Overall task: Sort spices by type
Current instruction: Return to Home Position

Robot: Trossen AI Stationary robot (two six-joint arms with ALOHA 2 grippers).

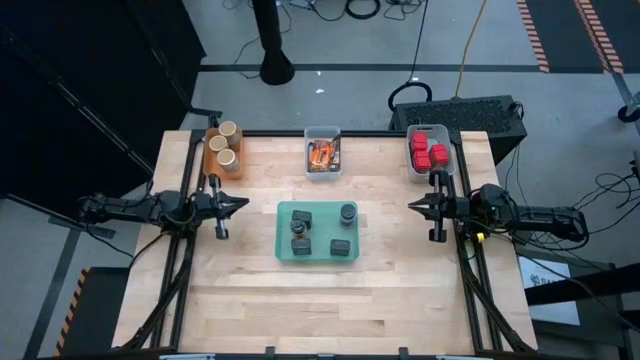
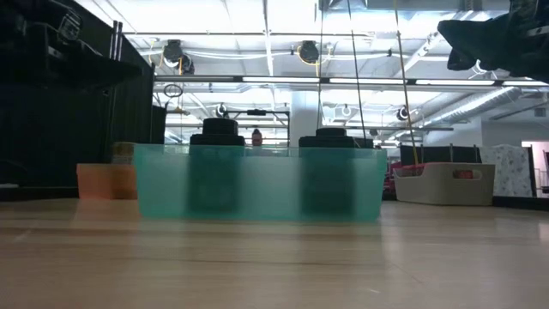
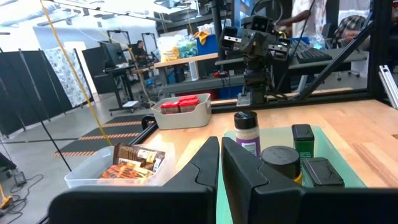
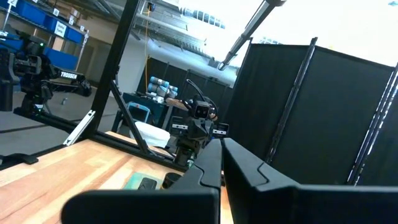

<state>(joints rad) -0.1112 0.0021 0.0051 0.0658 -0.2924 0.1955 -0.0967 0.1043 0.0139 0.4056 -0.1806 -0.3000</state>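
Teal tray (image 2: 262,184) at the counter's (image 1: 400,300) centre holds the dark jars (image 1: 347,213); tan jars (image 1: 227,143), packets (image 1: 321,155) and red cubes (image 1: 428,150) sit in bins (image 1: 322,133) along the back edge. Your left end effector (image 1: 243,205) and right end effector (image 1: 411,205) hover closed, empty, at the side edges: homing, I judge. Next, you need only park. Pale wood; workshop (image 2: 283,94) beyond.

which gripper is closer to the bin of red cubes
Right. The right gripper sits close beside the bin of red cubes; the left gripper is across the table, beyond the teal tray.
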